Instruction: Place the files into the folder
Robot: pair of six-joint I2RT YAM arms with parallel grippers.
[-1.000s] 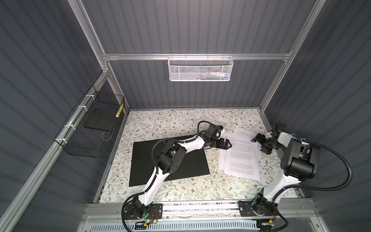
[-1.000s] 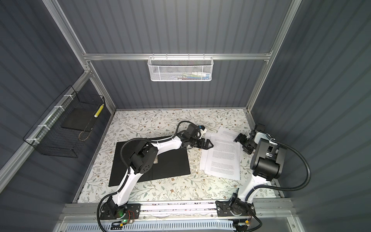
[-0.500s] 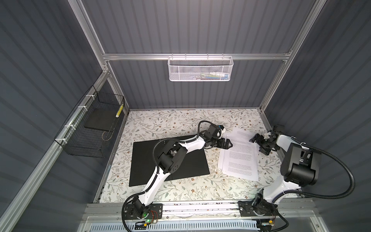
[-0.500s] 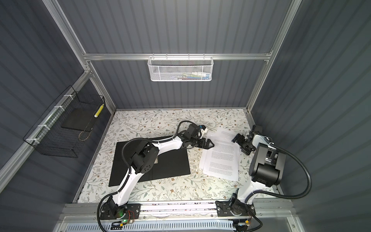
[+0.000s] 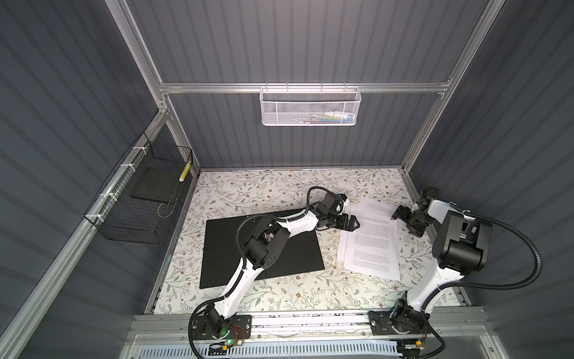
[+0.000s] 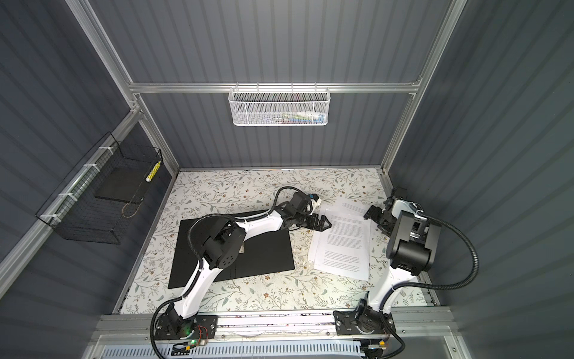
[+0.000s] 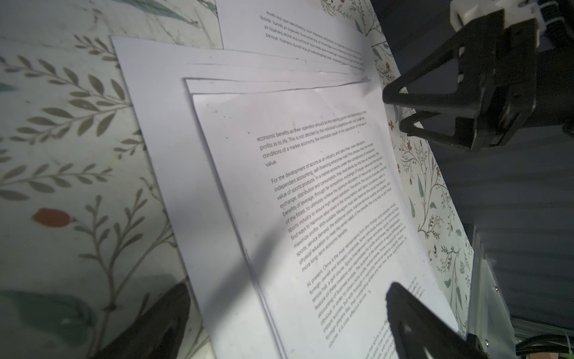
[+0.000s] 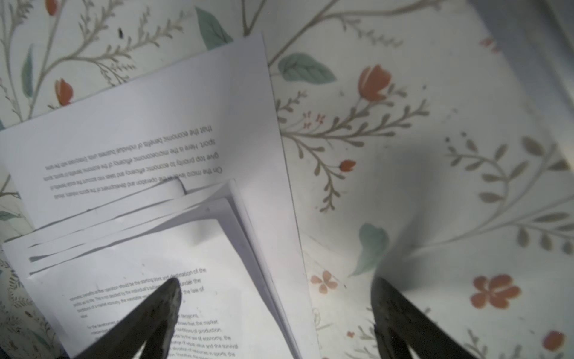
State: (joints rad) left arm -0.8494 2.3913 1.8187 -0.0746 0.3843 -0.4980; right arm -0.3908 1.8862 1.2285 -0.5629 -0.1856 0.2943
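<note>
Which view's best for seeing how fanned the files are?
Left wrist view: the files fill most of the frame, with staggered sheet edges clearly separated along two sides. Right wrist view shows only one fanned corner. Both top views show nearly the whole stack, too small to count layers.

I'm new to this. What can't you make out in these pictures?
- Inside the white mesh basket: contents too small, veiled by mesh, both top views.
- Middle of the folder: covered by the left arm in both top views.
- How many sheets the files hold: upper sheets cover lower ones, both wrist views.
</note>
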